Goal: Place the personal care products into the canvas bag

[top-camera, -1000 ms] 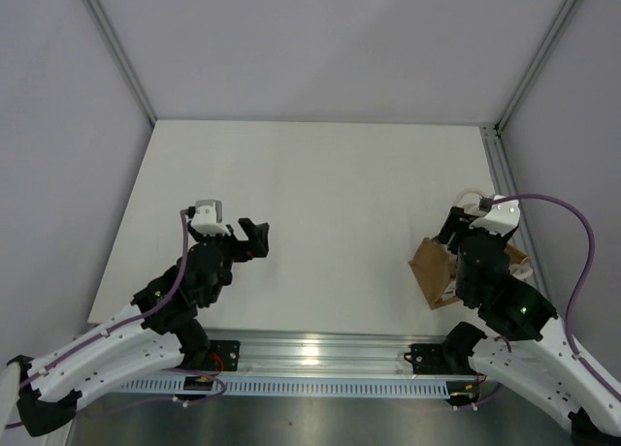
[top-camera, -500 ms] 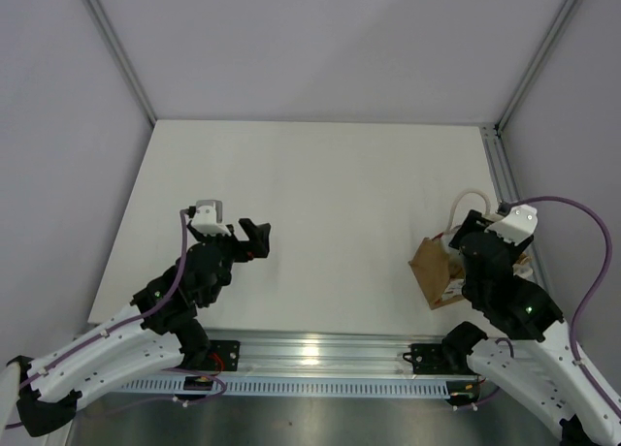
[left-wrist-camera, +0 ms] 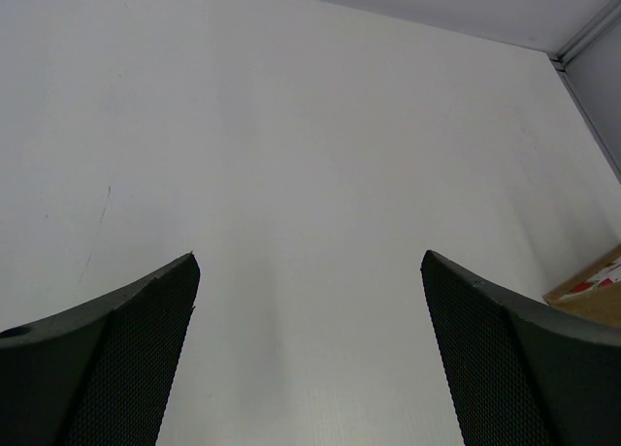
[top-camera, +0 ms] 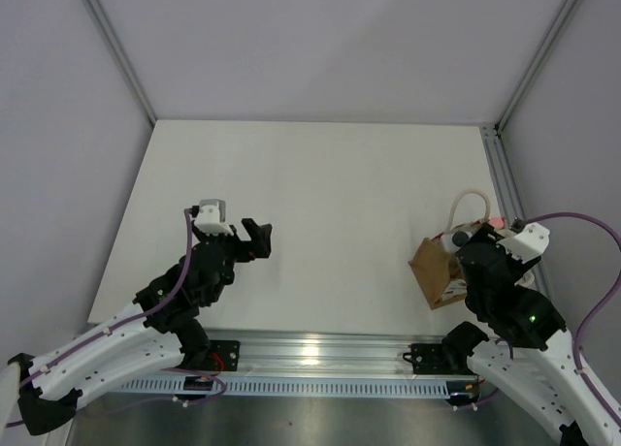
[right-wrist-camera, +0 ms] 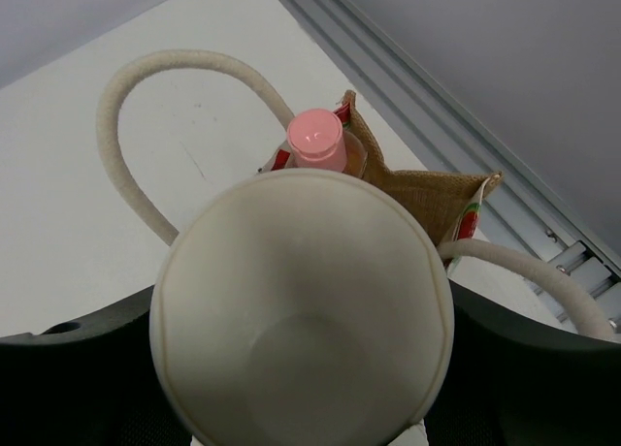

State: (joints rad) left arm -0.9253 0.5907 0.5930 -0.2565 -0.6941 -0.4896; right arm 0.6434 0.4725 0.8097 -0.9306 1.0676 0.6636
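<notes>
The tan canvas bag (top-camera: 430,270) stands upright at the table's right edge, with its cream loop handles (right-wrist-camera: 146,78) raised. A bottle with a pink cap (right-wrist-camera: 316,141) stands inside the bag (right-wrist-camera: 427,189). My right gripper (top-camera: 473,254) hovers just above the bag's mouth. In the right wrist view this gripper (right-wrist-camera: 303,354) is shut on a squat pale cylinder (right-wrist-camera: 291,262), seen end-on and filling the space between the fingers. My left gripper (top-camera: 254,238) hovers over the left half of the table, and its wrist view shows the gripper (left-wrist-camera: 309,264) open with nothing between the fingers. Other products are hidden.
An aluminium rail (top-camera: 499,175) runs along the table's right edge, right beside the bag, and also shows in the right wrist view as a rail (right-wrist-camera: 437,107). Grey enclosure walls close in the white table (top-camera: 310,184) on three sides. A brown bag corner (left-wrist-camera: 594,293) shows in the left wrist view.
My right wrist has swung to the front and to the right, still holding the pale cylinder. More of the bag's handle and top now shows. The left arm has barely moved.
</notes>
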